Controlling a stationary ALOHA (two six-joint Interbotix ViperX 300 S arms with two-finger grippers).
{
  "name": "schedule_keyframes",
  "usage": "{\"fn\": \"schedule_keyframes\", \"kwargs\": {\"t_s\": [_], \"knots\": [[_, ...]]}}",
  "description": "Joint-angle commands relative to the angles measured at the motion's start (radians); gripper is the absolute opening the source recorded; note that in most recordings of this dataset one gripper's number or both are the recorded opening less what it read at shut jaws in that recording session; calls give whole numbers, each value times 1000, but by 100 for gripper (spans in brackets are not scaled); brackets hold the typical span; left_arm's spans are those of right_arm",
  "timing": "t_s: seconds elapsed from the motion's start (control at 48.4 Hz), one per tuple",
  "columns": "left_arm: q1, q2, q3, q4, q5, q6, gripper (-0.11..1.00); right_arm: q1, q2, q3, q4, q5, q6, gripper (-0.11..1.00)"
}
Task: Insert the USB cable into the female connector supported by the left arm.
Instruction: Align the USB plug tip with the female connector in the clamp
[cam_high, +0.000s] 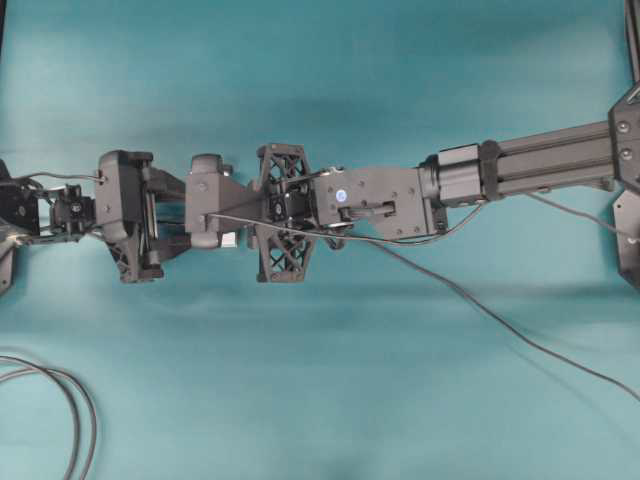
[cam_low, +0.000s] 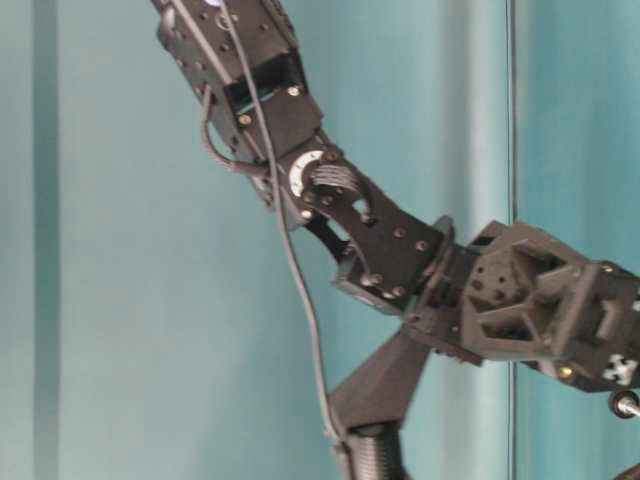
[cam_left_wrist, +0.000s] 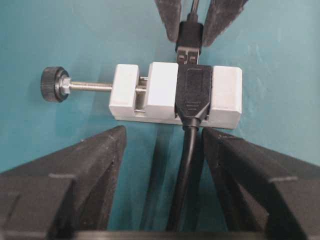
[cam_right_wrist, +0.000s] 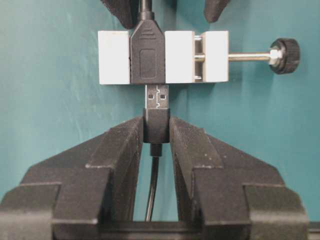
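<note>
Room lies open on every side of the white female connector (cam_right_wrist: 160, 56): bare teal table (cam_high: 320, 400) spreads around it, and only its screw rod with the black knob (cam_right_wrist: 284, 49) sticks out sideways. My right gripper (cam_right_wrist: 156, 131) pinches the black body of the USB cable (cam_right_wrist: 156, 125) between both fingers, the silver tip pointing straight at the black socket clamped in the block. In the right wrist view the tip stands just at the socket's mouth, lined up with it; whether it has entered I cannot tell. My left gripper (cam_left_wrist: 162, 145) stands spread wide, its fingers (cam_left_wrist: 95, 160) flanking the block's near side, though I cannot tell if they touch it; the block's own dark cable (cam_left_wrist: 186, 170) runs back between them.

The left wrist view shows the plug from the far side, squeezed between my right fingertips. The overhead view shows what neither wrist camera does: both arms meeting nose to nose at mid-table, the plug's cable trailing off toward the right edge, and looped dark cables (cam_high: 70, 410) lying well apart at the lower left. The table-level view shows the arms' links, angled downward.
</note>
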Motion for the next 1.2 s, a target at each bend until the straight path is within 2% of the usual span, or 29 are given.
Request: {"fn": "schedule_keyframes", "kwargs": {"t_s": [0.0, 0.413, 1.178], "knots": [[6, 3, 2, -3, 20, 25, 69, 2, -64, -12, -5, -3, -3, 21], [6, 5, 0, -2, 20, 26, 69, 2, -63, 25, -5, -8, -2, 21], [8, 5, -6, -2, 21, 25, 69, 0, -58, 23, -5, -72, 0, 21]]}}
